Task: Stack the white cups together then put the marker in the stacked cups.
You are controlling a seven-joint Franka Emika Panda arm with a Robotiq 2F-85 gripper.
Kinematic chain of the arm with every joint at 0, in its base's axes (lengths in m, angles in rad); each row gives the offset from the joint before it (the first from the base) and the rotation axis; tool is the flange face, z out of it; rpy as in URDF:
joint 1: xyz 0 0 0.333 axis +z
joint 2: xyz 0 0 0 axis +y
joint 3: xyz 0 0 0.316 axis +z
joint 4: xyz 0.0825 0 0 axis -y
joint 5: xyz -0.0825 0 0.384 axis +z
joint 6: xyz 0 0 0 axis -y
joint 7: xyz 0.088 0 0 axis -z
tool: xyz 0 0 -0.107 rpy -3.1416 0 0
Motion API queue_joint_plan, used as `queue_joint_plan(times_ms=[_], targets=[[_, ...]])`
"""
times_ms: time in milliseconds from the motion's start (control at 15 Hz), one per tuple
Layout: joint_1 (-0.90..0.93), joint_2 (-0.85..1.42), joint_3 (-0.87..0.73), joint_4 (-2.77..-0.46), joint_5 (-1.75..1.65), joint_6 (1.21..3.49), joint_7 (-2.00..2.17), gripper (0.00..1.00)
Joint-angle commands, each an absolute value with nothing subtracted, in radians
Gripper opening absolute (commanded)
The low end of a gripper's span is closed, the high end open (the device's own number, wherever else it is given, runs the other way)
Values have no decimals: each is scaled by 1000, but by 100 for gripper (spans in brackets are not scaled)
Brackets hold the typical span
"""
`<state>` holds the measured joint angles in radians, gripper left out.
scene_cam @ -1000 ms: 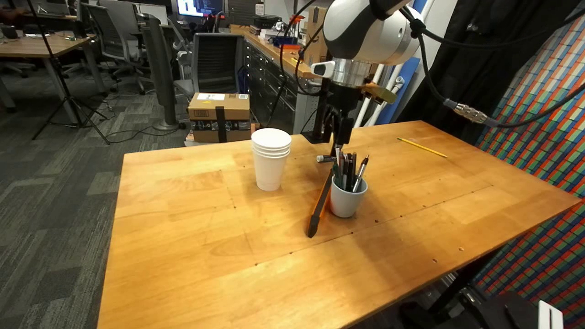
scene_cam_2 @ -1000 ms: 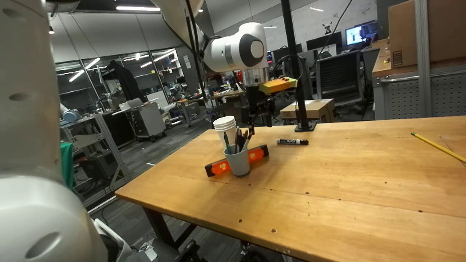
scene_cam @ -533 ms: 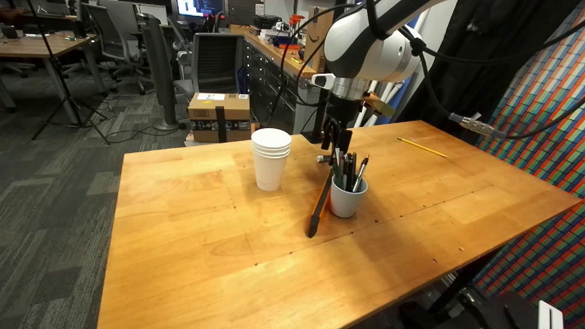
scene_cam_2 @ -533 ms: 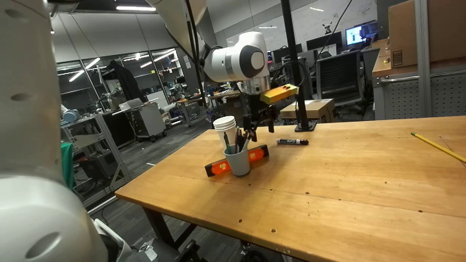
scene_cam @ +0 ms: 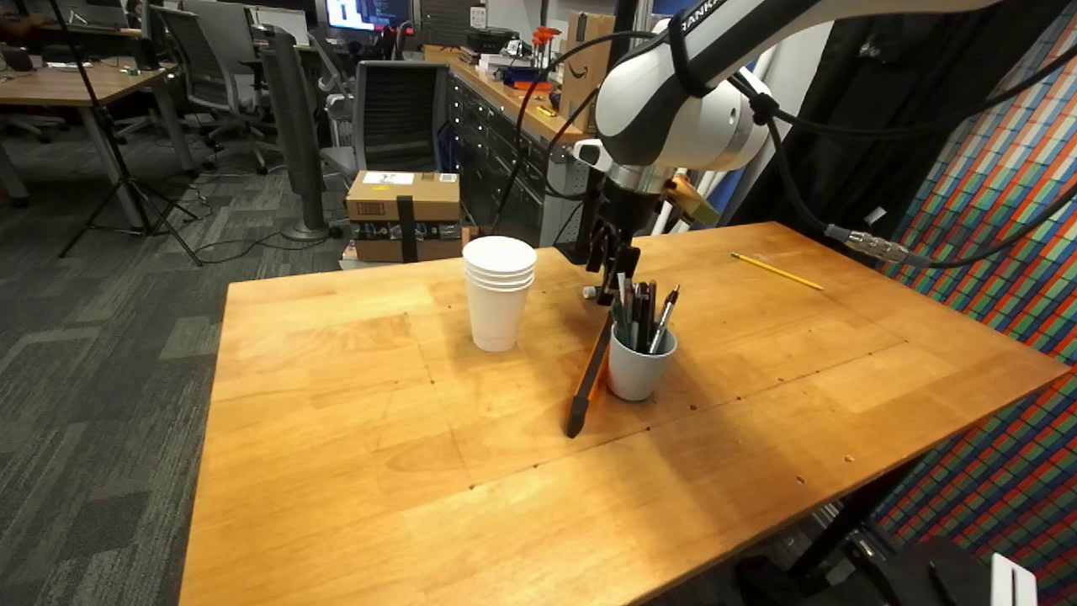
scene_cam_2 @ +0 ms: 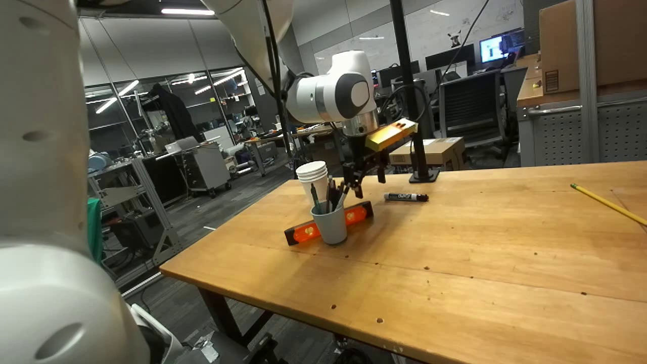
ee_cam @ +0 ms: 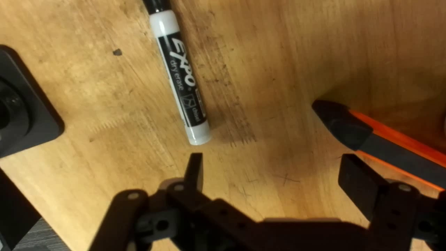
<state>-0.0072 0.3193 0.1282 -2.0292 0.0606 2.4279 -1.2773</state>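
Note:
The white cups point(scene_cam: 496, 307) stand nested in one upright stack, their rims layered; part of the stack point(scene_cam_2: 313, 177) is behind the pen cup in an exterior view. The marker point(ee_cam: 183, 76), white with a black label and cap, lies flat on the table. In an exterior view the marker point(scene_cam_2: 406, 197) shows whole; from the opposite camera only its white end point(scene_cam: 590, 293) peeks out behind my gripper point(scene_cam: 612, 286). My gripper point(ee_cam: 271, 160) is open above the table, nothing between its fingers. The marker's white end lies just beyond the left fingertip in the wrist view, apart from it.
A grey-blue cup of pens point(scene_cam_2: 331, 227) stands in front of an orange level point(scene_cam_2: 306, 231), whose black end point(ee_cam: 343, 125) lies close to the right finger. A black post base point(scene_cam_2: 424, 176) sits at the table edge. A yellow pencil point(scene_cam: 776, 272) lies farther off.
My gripper has come down toward the table and tilted a little, staying open. The cups, marker, pen cup and level have not moved.

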Motion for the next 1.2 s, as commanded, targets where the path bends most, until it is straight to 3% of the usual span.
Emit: queue_joint_plan(times_ms=[0,1133], targets=[[-13,327,125,-2034,40,2491,-1264,100],[12,485,64,-1765,-179,2369,-1099,100]])
